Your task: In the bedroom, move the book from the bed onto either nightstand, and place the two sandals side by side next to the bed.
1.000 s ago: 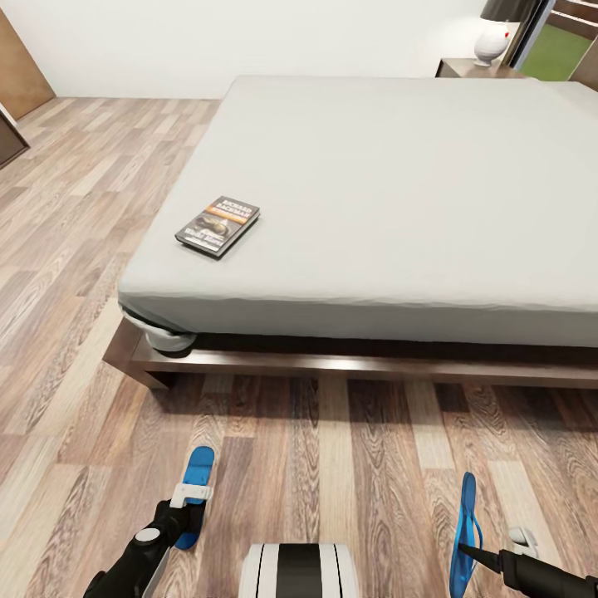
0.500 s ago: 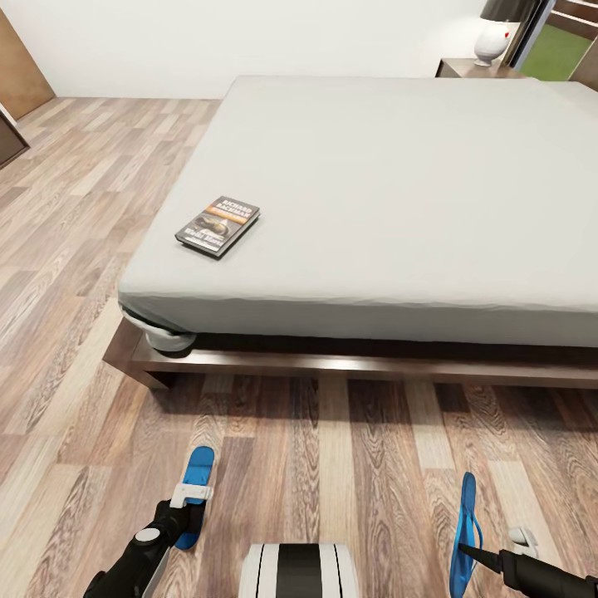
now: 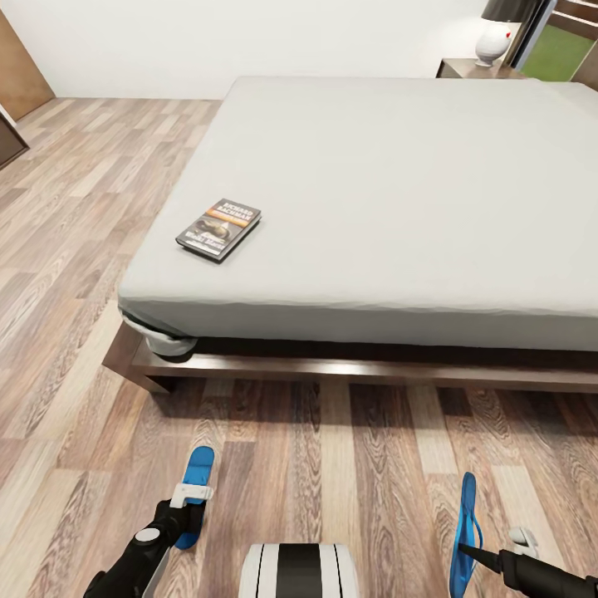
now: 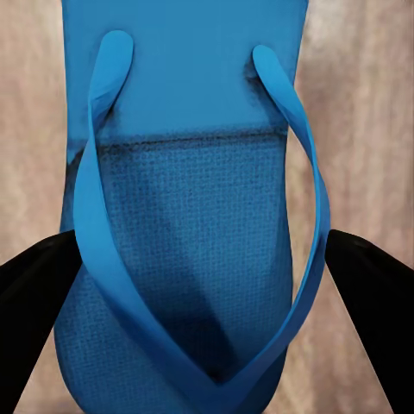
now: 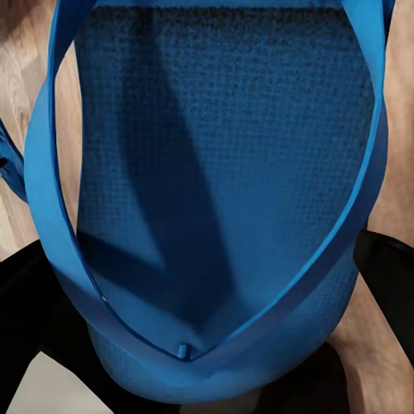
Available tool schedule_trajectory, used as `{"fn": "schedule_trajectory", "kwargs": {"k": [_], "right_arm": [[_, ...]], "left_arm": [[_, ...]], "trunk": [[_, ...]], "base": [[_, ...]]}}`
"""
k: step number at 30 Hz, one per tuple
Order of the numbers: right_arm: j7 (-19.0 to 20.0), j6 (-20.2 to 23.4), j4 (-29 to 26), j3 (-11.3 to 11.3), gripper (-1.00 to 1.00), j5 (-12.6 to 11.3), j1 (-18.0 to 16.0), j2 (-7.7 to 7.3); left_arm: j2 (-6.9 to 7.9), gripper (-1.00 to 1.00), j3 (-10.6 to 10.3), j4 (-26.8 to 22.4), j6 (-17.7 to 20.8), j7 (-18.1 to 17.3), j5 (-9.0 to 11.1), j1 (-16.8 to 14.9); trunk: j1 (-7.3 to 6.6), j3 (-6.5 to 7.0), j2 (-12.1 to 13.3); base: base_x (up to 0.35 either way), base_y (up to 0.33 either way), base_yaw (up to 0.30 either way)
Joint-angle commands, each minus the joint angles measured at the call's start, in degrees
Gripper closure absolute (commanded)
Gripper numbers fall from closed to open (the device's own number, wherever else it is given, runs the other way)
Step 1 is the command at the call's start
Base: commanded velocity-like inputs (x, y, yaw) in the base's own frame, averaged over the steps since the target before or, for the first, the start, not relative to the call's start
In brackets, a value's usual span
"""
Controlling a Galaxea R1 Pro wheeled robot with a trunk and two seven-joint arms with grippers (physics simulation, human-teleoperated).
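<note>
The book (image 3: 218, 229) lies flat near the left front corner of the bed (image 3: 399, 183). On the floor side of the bed, low in the head view, my left gripper (image 3: 187, 511) is shut on one blue sandal (image 3: 198, 469), which points toward the bed. My right gripper (image 3: 477, 550) is shut on the other sandal (image 3: 467, 515), which is turned on its edge. In the left wrist view the sandal (image 4: 198, 216) sits strap side up between the black fingers (image 4: 34, 302). The right wrist view has the sandal (image 5: 224, 190) close up against a finger (image 5: 388, 259). A nightstand (image 3: 465, 68) stands at the bed's far right corner.
A white lamp (image 3: 492, 41) stands on that nightstand. Wood-plank floor (image 3: 332, 448) runs between me and the dark bed frame (image 3: 349, 365) and along the bed's left side. A brown door (image 3: 21, 71) is at the far left. My base (image 3: 299, 571) shows between the arms.
The whole view has crept slightly, so the camera moved a little. Both grippers keep their hold on the sandals, and the book has not moved.
</note>
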Motion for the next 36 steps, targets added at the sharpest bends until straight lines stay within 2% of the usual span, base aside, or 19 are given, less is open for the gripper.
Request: {"fn": "schedule_trajectory", "kwargs": {"k": [1,36], "right_arm": [[0.3,0.4,0.2,0.5,1.0,-0.6,-0.1,0.01],[0.3,0.4,0.2,0.5,1.0,-0.6,-0.1,0.01]], "left_arm": [[-0.06,1.0,0.5,-0.1,0.1,-0.5,-0.6,0.0],[-0.06,1.0,0.5,-0.1,0.2,-0.5,-0.6,0.0]], "trunk": [[-0.01,-0.03,0.0],[-0.01,-0.03,0.0]], "base": [[0.012,0.005,0.0],[0.074,0.02,0.0]]}}
